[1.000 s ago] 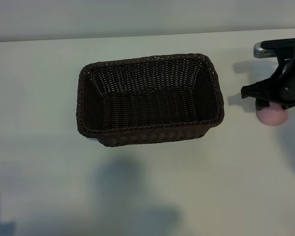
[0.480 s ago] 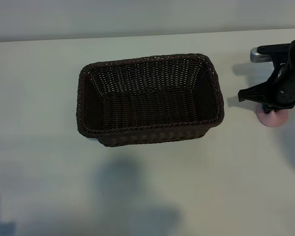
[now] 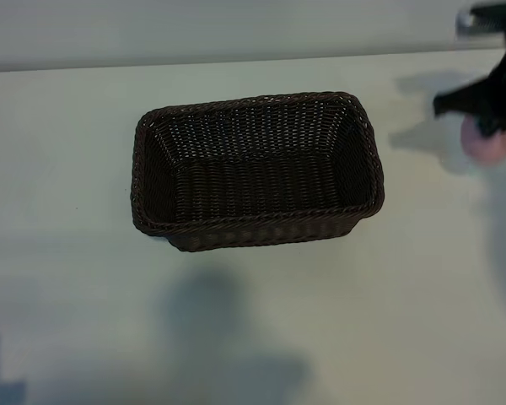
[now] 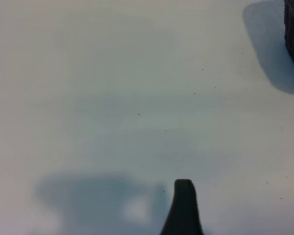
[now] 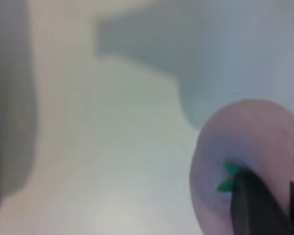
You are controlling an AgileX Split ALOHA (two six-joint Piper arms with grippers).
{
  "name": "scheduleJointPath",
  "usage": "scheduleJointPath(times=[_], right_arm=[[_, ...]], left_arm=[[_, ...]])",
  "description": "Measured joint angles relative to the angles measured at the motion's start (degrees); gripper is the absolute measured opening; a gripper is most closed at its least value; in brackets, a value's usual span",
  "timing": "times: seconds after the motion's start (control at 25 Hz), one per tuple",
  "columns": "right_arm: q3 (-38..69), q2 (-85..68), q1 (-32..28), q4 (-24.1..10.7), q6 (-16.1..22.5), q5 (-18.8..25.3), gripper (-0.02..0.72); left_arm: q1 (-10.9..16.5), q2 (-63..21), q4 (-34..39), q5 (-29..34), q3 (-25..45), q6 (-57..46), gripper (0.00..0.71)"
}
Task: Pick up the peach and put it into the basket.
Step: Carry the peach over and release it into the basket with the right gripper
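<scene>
While right pincer [image 3: 487, 126] grips peach [image 3: 487, 143] (stem mark toward pincer) | basket [image 3: 255, 171] long axis left-right

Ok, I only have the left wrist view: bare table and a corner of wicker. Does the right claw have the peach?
Observer: Yes. The right claw is shut on the peach, gripping it beside its green stem mark.
Operator: Where is that relative to the basket?
Observer: In the exterior view, the peach is off to the right of the basket, apart from its rim and near the picture's right edge.
Operator: Anything already inside the basket?
Observer: No, the exterior view shows only bare weave inside it.
</scene>
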Motion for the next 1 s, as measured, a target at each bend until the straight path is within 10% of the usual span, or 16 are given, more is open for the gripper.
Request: scheduleJointPath(times=[0.48, 1.0], right_arm=[[-5.7, -1.8, 0.7, 10.1, -8.7, 6.1, 0.041], [-10.5, -0.9, 18.7, 14.3, -10.4, 6.1, 0.041]], left_arm=[[-0.3, 0.0, 0.0, 0.0, 0.0, 0.0, 0.596], [-0.3, 0.0, 0.0, 0.0, 0.0, -0.3, 0.596]])
